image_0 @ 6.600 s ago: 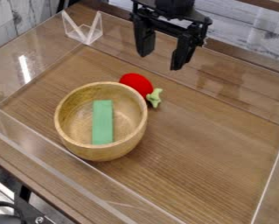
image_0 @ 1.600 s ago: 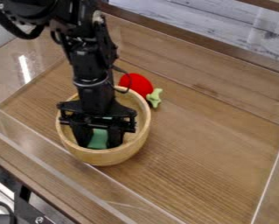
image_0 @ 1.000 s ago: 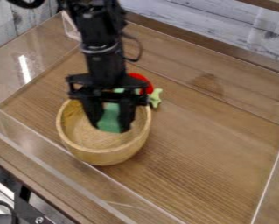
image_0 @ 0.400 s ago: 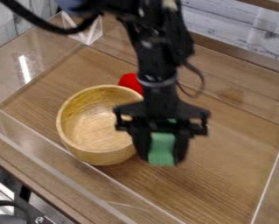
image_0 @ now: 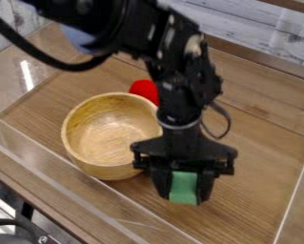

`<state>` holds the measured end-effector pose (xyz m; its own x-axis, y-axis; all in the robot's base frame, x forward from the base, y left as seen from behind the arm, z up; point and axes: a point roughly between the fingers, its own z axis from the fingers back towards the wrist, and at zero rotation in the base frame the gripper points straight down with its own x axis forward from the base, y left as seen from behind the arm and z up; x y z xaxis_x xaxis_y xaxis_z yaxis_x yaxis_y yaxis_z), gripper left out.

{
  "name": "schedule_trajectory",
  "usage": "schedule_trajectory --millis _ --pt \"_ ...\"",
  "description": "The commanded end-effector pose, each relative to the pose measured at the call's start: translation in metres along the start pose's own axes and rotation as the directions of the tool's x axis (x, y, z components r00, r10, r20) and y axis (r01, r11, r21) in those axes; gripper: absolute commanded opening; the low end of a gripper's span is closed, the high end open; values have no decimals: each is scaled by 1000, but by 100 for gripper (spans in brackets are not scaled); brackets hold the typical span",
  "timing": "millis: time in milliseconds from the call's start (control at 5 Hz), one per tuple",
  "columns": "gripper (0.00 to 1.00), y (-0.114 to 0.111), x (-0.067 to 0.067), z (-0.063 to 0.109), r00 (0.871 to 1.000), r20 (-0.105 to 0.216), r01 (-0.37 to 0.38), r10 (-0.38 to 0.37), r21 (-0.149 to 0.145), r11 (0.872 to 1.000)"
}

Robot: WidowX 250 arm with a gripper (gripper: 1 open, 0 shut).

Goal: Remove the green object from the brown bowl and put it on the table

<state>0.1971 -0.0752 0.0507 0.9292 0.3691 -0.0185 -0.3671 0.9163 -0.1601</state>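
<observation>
The green object [image_0: 182, 187] is a bright-green block held upright between the black fingers of my gripper [image_0: 182, 186], which is shut on it. It hangs low over the table [image_0: 262, 143], just right of the brown bowl [image_0: 106, 134]. The wooden bowl sits left of centre and its inside shows nothing in it. My arm rises from the gripper toward the top left and covers part of the bowl's right rim.
A round red toy [image_0: 143, 90] peeks out behind the arm beyond the bowl. Low clear acrylic walls [image_0: 294, 205] border the tabletop; the right wall stands well off to the gripper's right, and the front wall runs along the bottom left.
The gripper has carried the green block out of the bowl, moving right and lower, to a spot over the table beside the bowl. The bowl has stayed put.
</observation>
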Motion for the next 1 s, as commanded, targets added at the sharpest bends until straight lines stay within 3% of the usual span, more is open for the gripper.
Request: schedule_trajectory --millis 0,400,800 --pt "0 -1 -4 0 998 15 65 -65 -13 998" --pt "0 7 14 16 988 16 154 -154 -21 988" --pt "0 1 23 0 987 18 159 -159 -22 987"
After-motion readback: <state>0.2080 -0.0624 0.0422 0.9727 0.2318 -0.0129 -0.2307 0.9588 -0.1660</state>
